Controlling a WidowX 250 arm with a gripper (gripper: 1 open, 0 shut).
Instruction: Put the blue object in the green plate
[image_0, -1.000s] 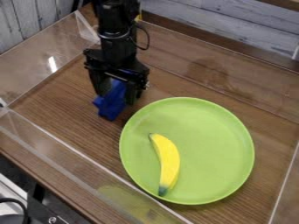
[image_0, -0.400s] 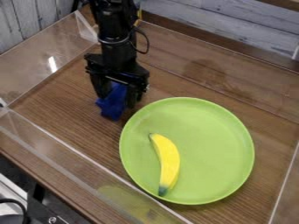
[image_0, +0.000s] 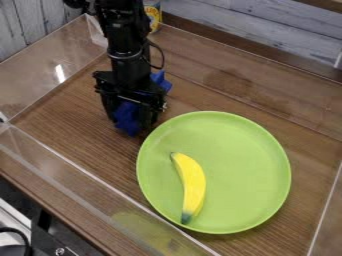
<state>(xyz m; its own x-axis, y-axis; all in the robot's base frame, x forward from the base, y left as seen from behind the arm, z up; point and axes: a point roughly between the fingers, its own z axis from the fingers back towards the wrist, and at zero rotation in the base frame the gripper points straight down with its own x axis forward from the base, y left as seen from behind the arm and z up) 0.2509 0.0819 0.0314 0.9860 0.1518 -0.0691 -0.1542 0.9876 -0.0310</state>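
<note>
The blue object (image_0: 128, 118) rests on the wooden table just left of the green plate (image_0: 247, 150). My gripper (image_0: 130, 108) comes straight down over the block, its black fingers on either side of it and low against the table. The fingers seem close to the block's sides, but I cannot tell whether they are pressing on it. Part of the block is hidden behind the fingers. A yellow banana (image_0: 190, 186) lies in the plate's near half.
Clear plastic walls (image_0: 54, 60) ring the table on the left, near and far sides. A yellow item (image_0: 151, 16) shows behind the arm at the back. The wooden surface (image_0: 241, 80) extends beyond the plate.
The gripper has dropped lower around the blue block and shifted slightly left; the block appears turned a little between the fingers. Plate and banana are unmoved.
</note>
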